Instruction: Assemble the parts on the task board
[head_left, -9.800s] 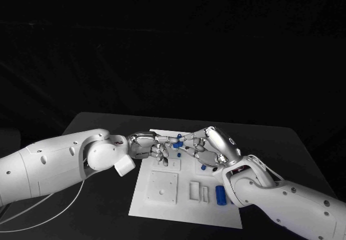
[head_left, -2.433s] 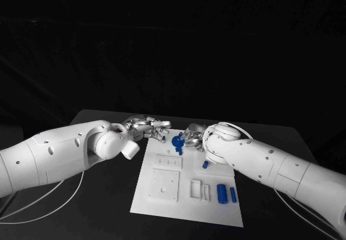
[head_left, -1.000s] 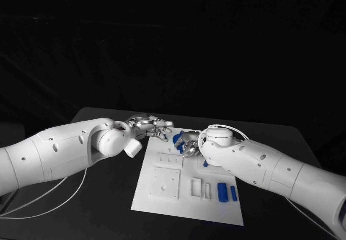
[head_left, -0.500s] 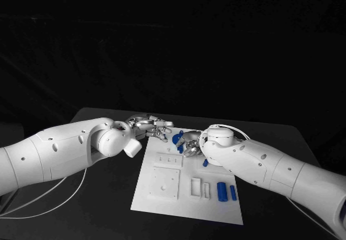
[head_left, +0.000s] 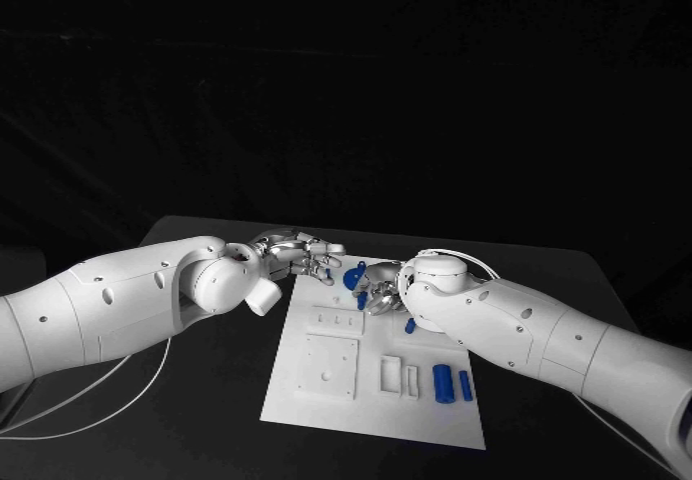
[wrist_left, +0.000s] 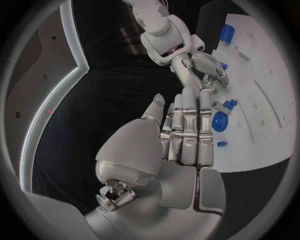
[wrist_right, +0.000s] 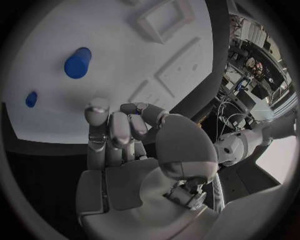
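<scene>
Two blue cylinders lay side by side at the near end of the task board, and a small blue piece sat further up it. You could leave those alone for this step.

Beyond them, your right hand was at the far end of the board. Its fingers were curled in on the blue part, which was low over the board or touching it; I could not tell which. To set it down well, you had to lower it onto the flat board and let go only once it rested there.

Farthest off, your left hand hovered just beside the board over the worktop. Its fingers were straight, released and holding nothing, so it was free to steady the board.
</scene>
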